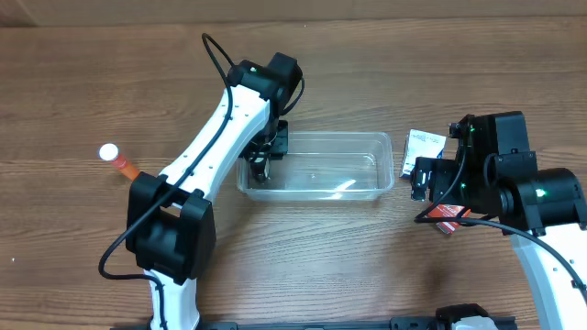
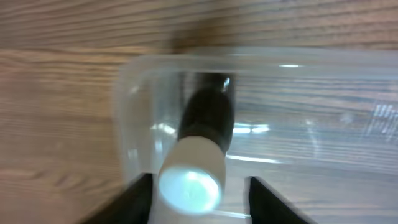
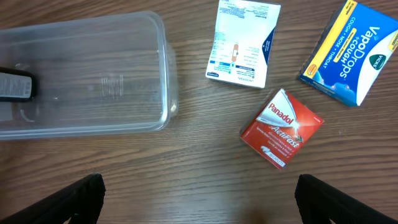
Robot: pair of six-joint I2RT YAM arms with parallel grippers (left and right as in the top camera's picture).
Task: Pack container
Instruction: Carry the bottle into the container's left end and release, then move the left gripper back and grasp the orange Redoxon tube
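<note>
Now, the left gripper (image 1: 261, 163) hung over the left end of the container (image 1: 330, 170), mid-table, with a white-capped bottle (image 2: 205, 118) between its fingers, gripped or released I couldn't tell, while the right gripper (image 3: 202, 202) hovered wide and empty near the Panadol box (image 3: 283, 127), the orange bottle at the left likely the next item.

The bench (image 1: 367, 266) is brown wood grain, smooth with a dull sheen. The container (image 3: 93, 81) is clear, glossy plastic that catches white glints. The bottle (image 2: 202, 118) has a dark shiny body and a smooth white plastic cap. The Panadol box (image 3: 283, 127) and VapoDrops box (image 3: 351, 53) look like glossy printed card. The white packet (image 3: 244, 42) looks matt and papery.
</note>
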